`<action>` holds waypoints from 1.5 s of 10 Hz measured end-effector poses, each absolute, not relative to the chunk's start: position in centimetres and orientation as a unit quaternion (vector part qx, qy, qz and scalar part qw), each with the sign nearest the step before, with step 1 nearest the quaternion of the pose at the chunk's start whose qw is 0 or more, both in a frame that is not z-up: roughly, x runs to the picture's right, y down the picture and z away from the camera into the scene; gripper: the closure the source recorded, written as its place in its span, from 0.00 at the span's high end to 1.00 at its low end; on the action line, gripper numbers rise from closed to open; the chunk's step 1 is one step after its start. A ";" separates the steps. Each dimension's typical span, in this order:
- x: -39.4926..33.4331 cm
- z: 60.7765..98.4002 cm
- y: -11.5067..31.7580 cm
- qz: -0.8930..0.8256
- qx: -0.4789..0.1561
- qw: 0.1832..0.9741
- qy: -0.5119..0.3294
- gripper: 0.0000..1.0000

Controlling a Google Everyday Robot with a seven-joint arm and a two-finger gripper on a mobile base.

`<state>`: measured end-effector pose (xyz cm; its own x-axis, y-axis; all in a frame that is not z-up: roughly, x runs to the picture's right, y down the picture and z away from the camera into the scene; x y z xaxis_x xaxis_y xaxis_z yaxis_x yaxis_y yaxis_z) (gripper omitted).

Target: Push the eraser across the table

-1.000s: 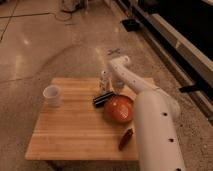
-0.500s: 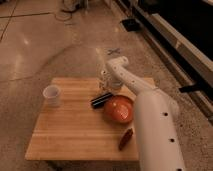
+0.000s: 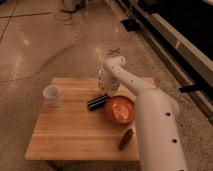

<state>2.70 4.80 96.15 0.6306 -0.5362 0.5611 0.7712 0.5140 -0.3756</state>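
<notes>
Reaching over the tabletop, I hold my pincer low near the far edge, just beyond the eraser. I cannot tell whether it is wide or narrow. The eraser lies flat between the white cup and the orange bowl, just beside the bowl.

The gripper, at the far edge of the table, has eased left, sliding the eraser slightly left.

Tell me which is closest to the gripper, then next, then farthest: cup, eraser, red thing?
The gripper is over the far edge of the table.
1. Eraser, just in front of it.
2. Cup, on the left.
3. Red thing, near the front edge.
</notes>
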 end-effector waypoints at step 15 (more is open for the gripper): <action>-7.1 92.5 8.1 -0.429 -0.306 0.799 -0.290 0.00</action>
